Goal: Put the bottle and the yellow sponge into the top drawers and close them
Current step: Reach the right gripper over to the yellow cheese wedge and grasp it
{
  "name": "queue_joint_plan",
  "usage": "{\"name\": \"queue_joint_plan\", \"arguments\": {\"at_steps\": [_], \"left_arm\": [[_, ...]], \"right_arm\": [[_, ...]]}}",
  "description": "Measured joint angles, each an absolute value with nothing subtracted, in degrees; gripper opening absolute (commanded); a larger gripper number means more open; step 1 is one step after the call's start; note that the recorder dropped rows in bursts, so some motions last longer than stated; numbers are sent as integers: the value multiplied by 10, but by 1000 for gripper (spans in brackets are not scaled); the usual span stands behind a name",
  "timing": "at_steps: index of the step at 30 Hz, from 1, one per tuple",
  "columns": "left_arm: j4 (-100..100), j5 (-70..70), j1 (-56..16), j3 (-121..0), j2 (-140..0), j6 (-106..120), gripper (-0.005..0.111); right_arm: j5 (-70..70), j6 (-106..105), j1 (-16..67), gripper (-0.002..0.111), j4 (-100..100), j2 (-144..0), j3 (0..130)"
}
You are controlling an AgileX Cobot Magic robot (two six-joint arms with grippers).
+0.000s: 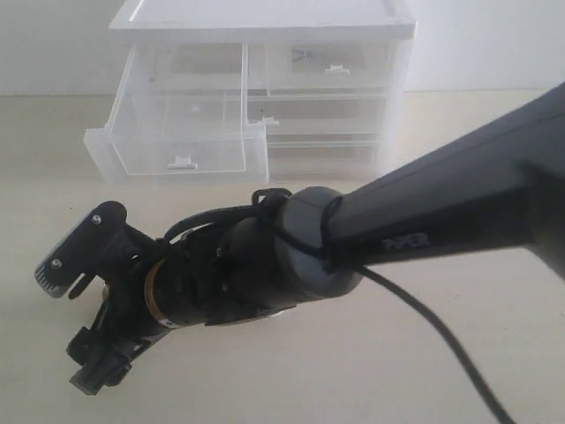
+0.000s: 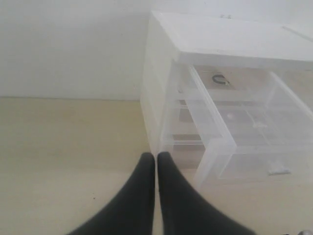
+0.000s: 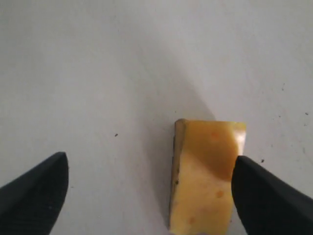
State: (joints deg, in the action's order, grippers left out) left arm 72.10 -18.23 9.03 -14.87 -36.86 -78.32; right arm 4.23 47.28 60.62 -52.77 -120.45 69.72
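The yellow sponge (image 3: 208, 176) lies on the table between the fingers of my right gripper (image 3: 149, 159), which is open; one finger (image 3: 269, 196) touches its side and the other stands well apart. In the exterior view that gripper (image 1: 78, 320) hangs low at the front left, reached across the middle, and hides the sponge. The left top drawer (image 1: 177, 132) is pulled out and looks empty. The right top drawer (image 1: 327, 66) is pushed in. My left gripper (image 2: 156, 156) is shut on nothing, well to the left of the open drawer (image 2: 254, 132). The bottle does not show.
The white drawer unit (image 1: 265, 18) stands at the back of the cream table (image 1: 353, 371), against a white wall. The right arm (image 1: 424, 212) and its cable (image 1: 441, 344) cross the front right.
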Motion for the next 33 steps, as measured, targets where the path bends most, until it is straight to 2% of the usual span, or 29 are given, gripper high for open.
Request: {"name": "queue_joint_plan", "arguments": {"at_steps": [2,3,7,16,18,21,27,28,33], "left_arm": [[721,-182,90,-149,-369,-782,4],[721,-182,90,-149,-369,-782,4],[720,-182,90,-149,-369,-780,4],[720,-182,90,-149,-369,-777,4],[720,-182,90,-149,-369,-777,4],[720,-182,90,-149,-369,-777,4],[720,-182,90,-149,-369,-777,4],[720,-182,90,-149,-369,-777,4],[720,-183,90,-145,-369,-777,4]], "right_arm": [[26,460,606,69,-529,-1227,714],[17,456,606,58,-529,-1234,721],[-6,441,606,0,-532,-1247,739],[-93,433,627,3,-522,-1172,741],[-99,424,633,5,-522,-1159,742],[-94,420,638,22,-522,-1162,746],[-103,421,639,88,-521,-1203,783],[-103,421,639,92,-521,-1209,792],[-98,408,634,91,-519,-1250,831]]}}
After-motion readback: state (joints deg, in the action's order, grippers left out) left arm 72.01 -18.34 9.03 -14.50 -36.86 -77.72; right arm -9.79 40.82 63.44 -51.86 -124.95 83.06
